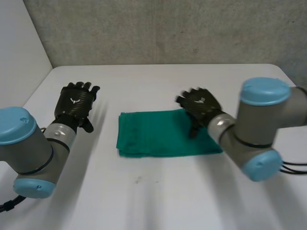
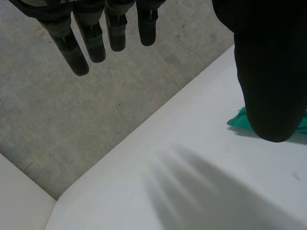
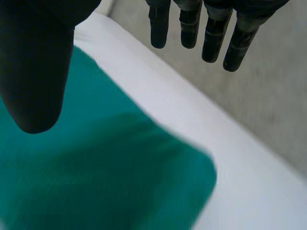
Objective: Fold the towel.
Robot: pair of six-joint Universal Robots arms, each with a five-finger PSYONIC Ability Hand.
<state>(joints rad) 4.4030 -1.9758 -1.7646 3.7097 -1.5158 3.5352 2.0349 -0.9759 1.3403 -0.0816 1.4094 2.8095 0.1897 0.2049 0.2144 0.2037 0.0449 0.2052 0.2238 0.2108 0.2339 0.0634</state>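
Observation:
A green towel (image 1: 163, 134) lies folded into a flat rectangle in the middle of the white table (image 1: 158, 201). My right hand (image 1: 200, 106) hovers over its right far corner, fingers (image 3: 211, 33) straight and apart from the thumb (image 3: 33, 72), holding nothing; the towel (image 3: 96, 177) spreads under its palm. My left hand (image 1: 74, 104) floats above bare table to the left of the towel, well apart from it, fingers (image 2: 91, 38) straight. Past its thumb (image 2: 271, 72) a small tip of the towel (image 2: 237, 120) peeks out.
The table's far edge (image 1: 163, 65) meets a grey concrete wall (image 1: 168, 28). A white panel (image 1: 19, 48) stands at the left. Bare tabletop lies in front of the towel and on both sides of it.

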